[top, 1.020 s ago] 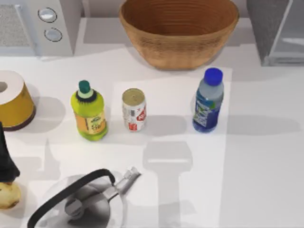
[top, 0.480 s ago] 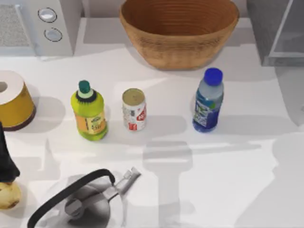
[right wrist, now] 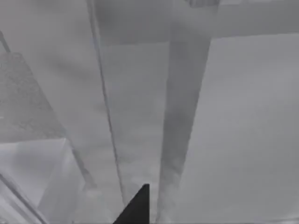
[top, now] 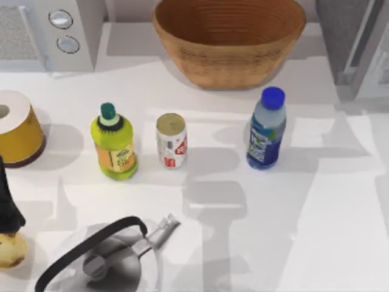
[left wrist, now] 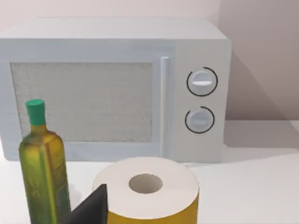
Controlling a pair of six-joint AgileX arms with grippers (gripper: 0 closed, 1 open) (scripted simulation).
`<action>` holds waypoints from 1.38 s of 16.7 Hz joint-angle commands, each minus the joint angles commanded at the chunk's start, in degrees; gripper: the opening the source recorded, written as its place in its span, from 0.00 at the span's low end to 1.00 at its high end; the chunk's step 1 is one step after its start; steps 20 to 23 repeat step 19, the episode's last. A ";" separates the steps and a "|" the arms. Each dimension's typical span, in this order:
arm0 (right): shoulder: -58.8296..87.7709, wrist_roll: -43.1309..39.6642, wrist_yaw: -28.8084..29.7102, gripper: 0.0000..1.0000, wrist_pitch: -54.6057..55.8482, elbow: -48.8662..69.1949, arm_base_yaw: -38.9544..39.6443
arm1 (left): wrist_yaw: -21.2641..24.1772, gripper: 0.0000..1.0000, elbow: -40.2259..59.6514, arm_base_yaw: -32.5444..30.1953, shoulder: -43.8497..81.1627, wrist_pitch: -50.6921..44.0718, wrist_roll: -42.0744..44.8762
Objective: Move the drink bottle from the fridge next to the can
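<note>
Drink bottle [top: 266, 129] — still in fridge | can [top: 171, 140] well apart

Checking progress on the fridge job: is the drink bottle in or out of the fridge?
In. The drink bottle is still in the fridge, apart from the can.

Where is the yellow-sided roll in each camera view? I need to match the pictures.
Top view: the yellow-sided roll stands at the table's left edge, nearer the camera's bottom side than the microwave.
Left wrist view: the roll is close up, in front of the microwave, beside an olive bottle.
Right wrist view: grey fridge surfaces instead.
Shared landmark: the microwave's two round knobs.
</note>
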 joint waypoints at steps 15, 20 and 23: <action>17.10 0.10 1.04 1.00 -3.63 21.75 -0.45 | 0.00 1.00 0.00 0.00 0.00 0.00 0.00; 20.62 0.14 1.15 1.00 -5.01 25.45 -0.38 | 0.00 1.00 0.00 0.00 0.00 0.00 0.00; 20.62 0.14 1.15 1.00 -5.01 25.45 -0.38 | 0.00 1.00 0.00 0.00 0.00 0.00 0.00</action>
